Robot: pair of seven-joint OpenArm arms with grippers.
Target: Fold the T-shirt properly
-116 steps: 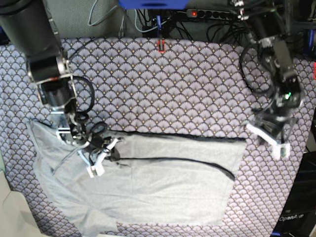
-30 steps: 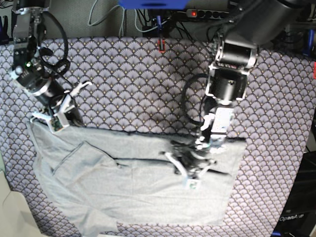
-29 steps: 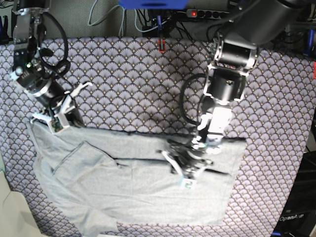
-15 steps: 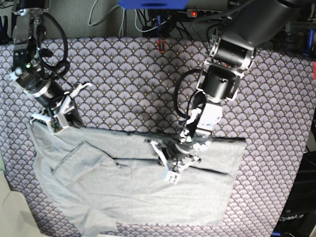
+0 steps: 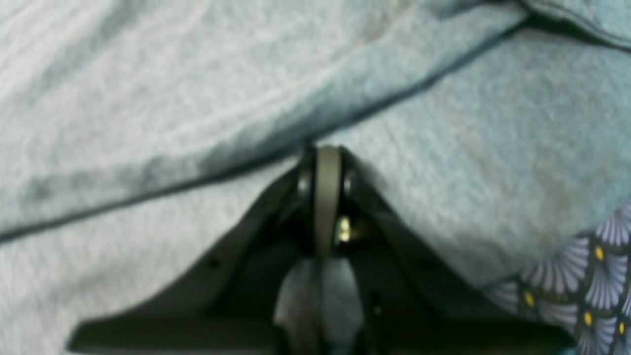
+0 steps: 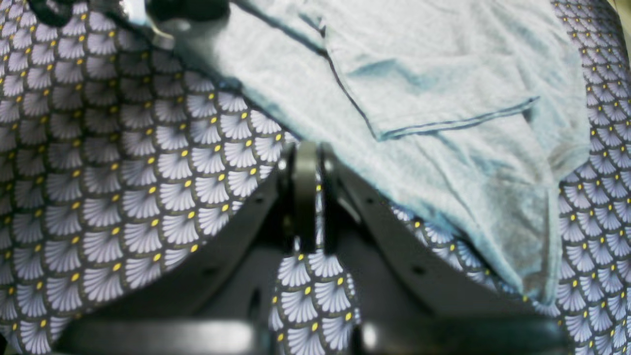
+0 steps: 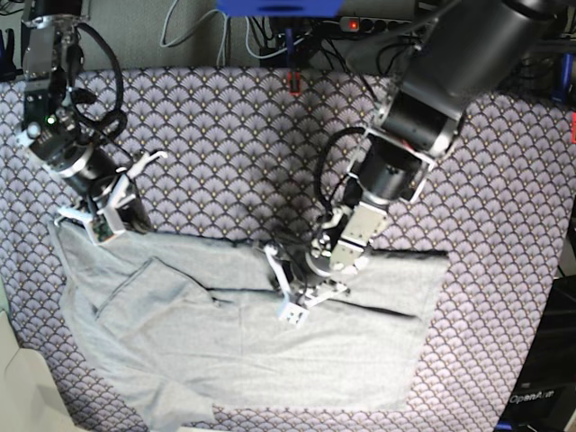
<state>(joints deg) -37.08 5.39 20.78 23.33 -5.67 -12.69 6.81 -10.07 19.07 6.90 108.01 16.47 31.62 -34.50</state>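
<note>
T-shirt [image 7: 270, 342] lay spread flat on the patterned worktop [image 7: 243, 153], filling the lower half of base view, w/ one sleeve folded in at its left side and a dark fold line running across the middle.

Left arm's fingers [image 7: 290, 290] were shut and sat on the shirt's upper-middle, right at that dark fold edge. Left wrist view showed the two tips [image 5: 327, 167] pressed together against the seam where a top layer overlaps the lower one. Whether any fabric was pinched between them, can't tell.

Right arm's fingers [image 7: 101, 216] were also shut, holding nothing, hovering over bare patterned cloth just beside the shirt's upper-left corner. Right wrist cam showed the closed tips [image 6: 303, 162] above the fan pattern w/ shirt [image 6: 434, 123] close ahead, not touching.

Vs half a sec earlier: left arm had slid further left along the fold line, from approx. centre-right of the shirt toward its middle. Right arm hadn't moved. Shirt outline looked unchanged.
</note>
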